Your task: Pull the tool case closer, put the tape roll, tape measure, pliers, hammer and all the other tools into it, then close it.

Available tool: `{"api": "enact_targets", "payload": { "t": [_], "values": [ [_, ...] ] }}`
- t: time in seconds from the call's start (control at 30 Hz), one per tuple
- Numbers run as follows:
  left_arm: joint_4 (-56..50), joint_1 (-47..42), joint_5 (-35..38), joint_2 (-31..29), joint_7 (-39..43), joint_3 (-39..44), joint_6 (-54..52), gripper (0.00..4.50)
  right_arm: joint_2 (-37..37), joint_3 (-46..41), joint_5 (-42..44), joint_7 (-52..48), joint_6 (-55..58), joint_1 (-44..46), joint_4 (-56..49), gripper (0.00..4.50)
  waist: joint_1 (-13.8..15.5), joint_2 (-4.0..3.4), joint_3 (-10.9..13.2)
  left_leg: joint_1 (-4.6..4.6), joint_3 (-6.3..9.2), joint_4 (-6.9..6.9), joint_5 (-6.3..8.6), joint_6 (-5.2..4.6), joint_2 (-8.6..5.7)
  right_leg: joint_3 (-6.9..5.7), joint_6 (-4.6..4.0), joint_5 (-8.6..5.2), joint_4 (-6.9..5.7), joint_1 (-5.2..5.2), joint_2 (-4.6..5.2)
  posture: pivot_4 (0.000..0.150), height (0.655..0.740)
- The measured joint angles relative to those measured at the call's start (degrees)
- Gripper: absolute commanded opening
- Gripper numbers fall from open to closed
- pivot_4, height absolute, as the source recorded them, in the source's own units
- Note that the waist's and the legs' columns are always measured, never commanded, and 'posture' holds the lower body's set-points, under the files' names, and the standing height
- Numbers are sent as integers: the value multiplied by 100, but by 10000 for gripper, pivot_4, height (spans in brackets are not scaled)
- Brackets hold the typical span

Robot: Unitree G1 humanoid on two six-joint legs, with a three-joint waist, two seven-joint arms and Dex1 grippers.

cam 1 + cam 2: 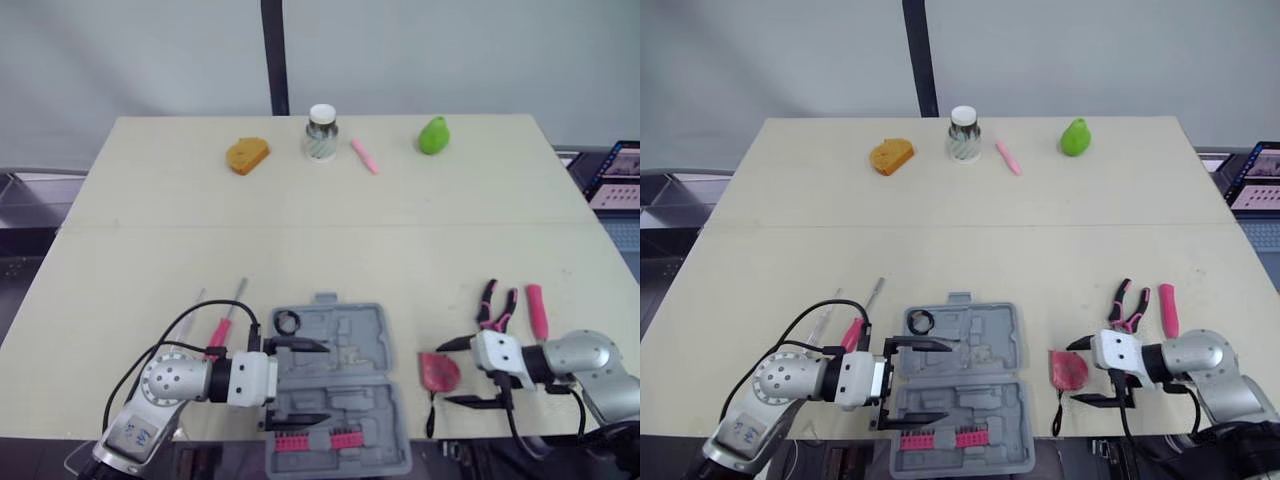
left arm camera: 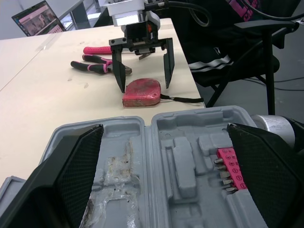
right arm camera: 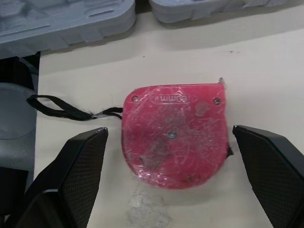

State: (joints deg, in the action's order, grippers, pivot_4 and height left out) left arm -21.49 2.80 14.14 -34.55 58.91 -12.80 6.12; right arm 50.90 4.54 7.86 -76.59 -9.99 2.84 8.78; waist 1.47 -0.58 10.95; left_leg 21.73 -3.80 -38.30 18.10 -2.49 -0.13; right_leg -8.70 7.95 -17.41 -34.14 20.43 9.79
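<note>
Spotter: Tape measure (image 3: 173, 135) lies flat on the desk (image 1: 330, 230) just beside the tool case (image 1: 370, 325), off its right wall and not touching it.

Planner: Which of our hands is nearer?

Spotter: Our right hand (image 1: 444, 373), clearly. It comes in from the side away from the tool case, with its fingers pointing toward the case, spread wide and gripping nothing. The tape measure sits between them, and in the right wrist view we see bare desk on both flanks.

Planner: And our left hand (image 1: 325, 381)?

Spotter: It hovers over the left part of the tool case, also spread and empty. The whole case lies between it and the tape measure, so we judge it the wrong arm for this.

Planner: Any long axis we must line up with?

Spotter: Hardly. The body is about as broad as it is long. Its black strap (image 2: 183, 99) leaves the corner facing the tool case and runs along the case's right wall, ahead of one fingertip.

Planner: So we think the strap may drag or snag as we lift.

Spotter: Likely. The tool case lies open with both halves up, so we judge the carry to be a short sideways one. The pliers (image 1: 497, 307) wait farther out from the case than the tape measure.
</note>
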Motion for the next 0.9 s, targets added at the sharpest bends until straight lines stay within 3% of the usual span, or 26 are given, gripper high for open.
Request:
{"api": "enact_targets", "payload": {
  "t": [0.9],
  "values": [
    [344, -73, -105, 81, -8, -136, 240, 45000, -84, 19, -191, 403, 23, -60, 56, 44509, -3, 0, 0, -3, 0, 2, 1, 1, 1, 0, 0, 0, 1, -2, 0, 1500, 7400]
  ]
}}
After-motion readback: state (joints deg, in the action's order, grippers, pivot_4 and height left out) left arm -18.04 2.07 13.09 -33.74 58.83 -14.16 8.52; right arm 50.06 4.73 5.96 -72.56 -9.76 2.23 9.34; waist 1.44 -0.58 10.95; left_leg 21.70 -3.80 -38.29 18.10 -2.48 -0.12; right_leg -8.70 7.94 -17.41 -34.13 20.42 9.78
